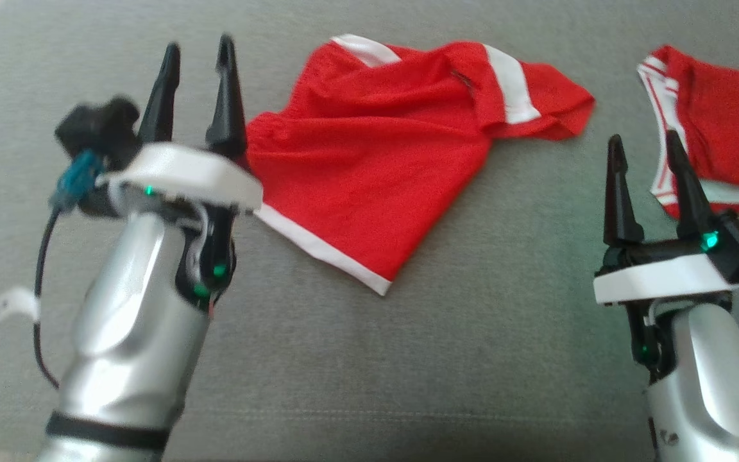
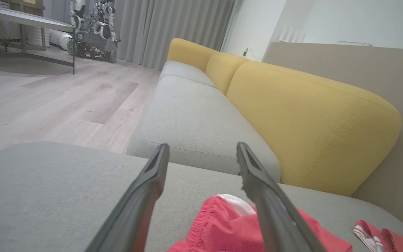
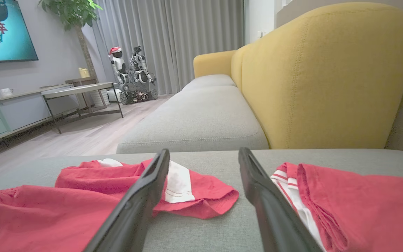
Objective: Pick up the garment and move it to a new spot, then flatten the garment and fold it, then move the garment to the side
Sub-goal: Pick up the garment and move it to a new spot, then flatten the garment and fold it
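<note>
Left gripper (image 1: pixel 199 45) is wide open and holds nothing; right gripper (image 1: pixel 643 138) the same. The garment (image 1: pixel 376 160), red shorts with white trim, lies loose and crumpled mid-cushion (image 1: pixel 472 353), long axis roughly 8-to-2 o'clock in the head view. Its gathered waistband edge sits just beside the left fingers, at their 4 o'clock; from the right gripper it's off at 10 o'clock, clearly apart. So the left arm is nearer and I'd grab that end. A second red garment (image 1: pixel 722 128) lies at the right gripper's 1 o'clock: don't confuse them. Left wrist view puts the waistband low between the fingers, cloth below the tips, not touching as far as I can tell. Right wrist view adds the far leg folded over, white stripe up.
</note>
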`<state>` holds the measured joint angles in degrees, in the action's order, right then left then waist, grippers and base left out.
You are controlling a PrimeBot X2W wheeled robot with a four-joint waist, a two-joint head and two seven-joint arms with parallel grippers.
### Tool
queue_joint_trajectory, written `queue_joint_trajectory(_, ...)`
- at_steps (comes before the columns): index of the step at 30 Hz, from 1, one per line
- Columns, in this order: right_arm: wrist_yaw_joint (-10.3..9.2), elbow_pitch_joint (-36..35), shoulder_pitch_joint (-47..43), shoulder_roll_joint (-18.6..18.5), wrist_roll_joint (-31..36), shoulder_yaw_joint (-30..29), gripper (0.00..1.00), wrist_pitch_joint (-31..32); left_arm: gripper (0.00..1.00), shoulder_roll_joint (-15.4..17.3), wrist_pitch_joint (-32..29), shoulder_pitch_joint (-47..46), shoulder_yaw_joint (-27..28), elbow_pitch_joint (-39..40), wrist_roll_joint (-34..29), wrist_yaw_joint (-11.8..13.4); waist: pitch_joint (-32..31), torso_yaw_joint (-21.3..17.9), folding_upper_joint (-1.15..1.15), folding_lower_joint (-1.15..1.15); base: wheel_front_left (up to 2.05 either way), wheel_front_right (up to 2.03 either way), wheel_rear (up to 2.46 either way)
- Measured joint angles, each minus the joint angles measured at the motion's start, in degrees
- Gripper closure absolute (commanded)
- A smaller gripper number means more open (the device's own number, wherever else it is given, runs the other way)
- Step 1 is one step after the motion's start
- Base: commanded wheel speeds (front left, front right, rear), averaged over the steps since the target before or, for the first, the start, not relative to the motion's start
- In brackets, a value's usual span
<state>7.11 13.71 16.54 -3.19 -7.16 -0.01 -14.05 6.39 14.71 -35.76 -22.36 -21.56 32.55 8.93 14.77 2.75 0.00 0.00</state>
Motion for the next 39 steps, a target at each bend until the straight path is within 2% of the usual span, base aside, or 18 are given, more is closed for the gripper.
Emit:
queue_joint_trajectory(8,0.00,-1.76,-3.30,0.03,0.10,-1.18,0.00,1.54,0.00,-0.86,0.00,13.78,4.86,5.14,-2.48,-2.36,-4.13,4.35,0.00,0.00,0.00,0.00,0.00)
queue_joint_trajectory(14,0.00,-2.20,-3.67,0.04,0.00,-1.14,0.00,2.04,0.00,-2.27,0.00,19.77,6.08,6.19,-3.23,-4.00,-5.25,4.41,0.00,0.00,0.00,0.00,0.00)
queue_joint_trajectory(19,0.00,-2.79,-4.42,0.05,-0.49,-1.35,0.00,2.04,0.00,-2.98,0.00,21.10,6.55,6.37,-4.35,-4.71,-5.08,3.73,0.00,0.00,0.00,0.00,0.00)
queue_joint_trajectory(25,0.00,-3.00,-4.37,0.11,-0.49,-1.19,0.00,2.04,0.00,-3.19,-1.12,21.80,3.97,1.93,-5.22,-5.65,-4.78,2.57,0.00,0.00,0.00,0.00,0.00)
queue_joint_trajectory(29,0.00,-2.93,-4.33,0.11,-0.92,-0.83,0.00,2.03,0.00,-3.25,-5.58,23.02,-0.37,-1.59,-5.25,-8.18,-4.68,1.78,0.00,0.00,0.00,0.00,0.00)
queue_joint_trajectory(39,0.00,-2.58,-4.13,0.15,-1.43,0.26,0.00,1.93,0.00,-3.59,-9.69,22.63,-3.46,-6.25,-3.49,-9.37,-3.63,-0.84,0.00,0.00,0.00,0.00,0.00)
